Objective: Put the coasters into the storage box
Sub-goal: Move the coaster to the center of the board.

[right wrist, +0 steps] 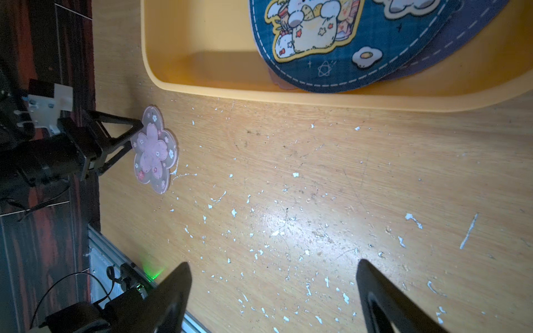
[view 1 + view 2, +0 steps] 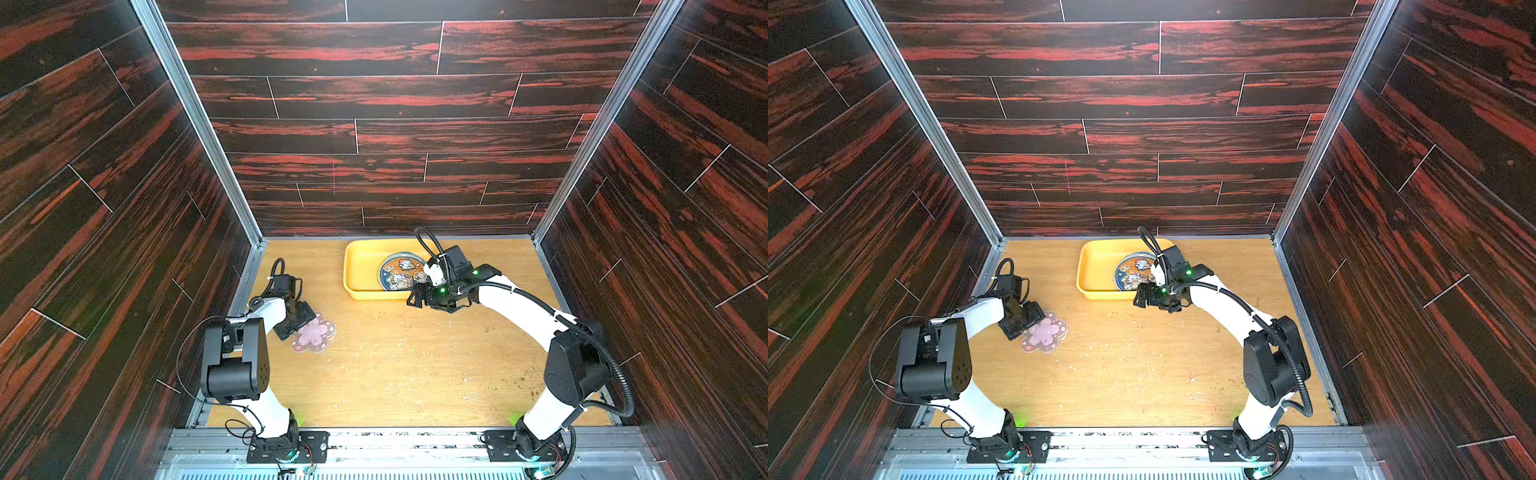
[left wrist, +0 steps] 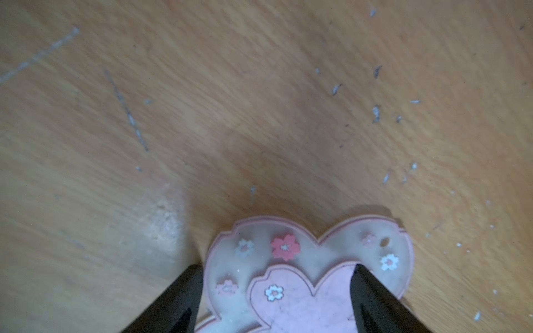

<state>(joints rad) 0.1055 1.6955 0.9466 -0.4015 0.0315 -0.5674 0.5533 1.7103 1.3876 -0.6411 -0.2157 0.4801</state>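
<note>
Pink translucent cherry-blossom coaster (image 2: pixel 312 334) lay flat on the light wooden table (image 2: pixel 395 365), right under the left gripper (image 3: pixel 277 269). Its jaws were apart, straddling the near petals, nothing clamped. Blossom roughly symmetric, no real long axis. Right gripper (image 1: pixel 272 263) was apart and empty, just beside the shallow yellow plastic storage box (image 2: pixel 351 270), well away from the blossom. Left arm nearer.

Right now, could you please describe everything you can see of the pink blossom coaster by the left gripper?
The pink blossom coaster is a thin, flat, five-petalled mat of translucent, rubbery-looking plastic: a frosted outer band with a pink rim, small pink, red and white flowers, and an opaque pink blossom centre. It lies flat on the wooden table, outside the yellow box. The open left gripper straddles one side; contact cannot be told.
</note>
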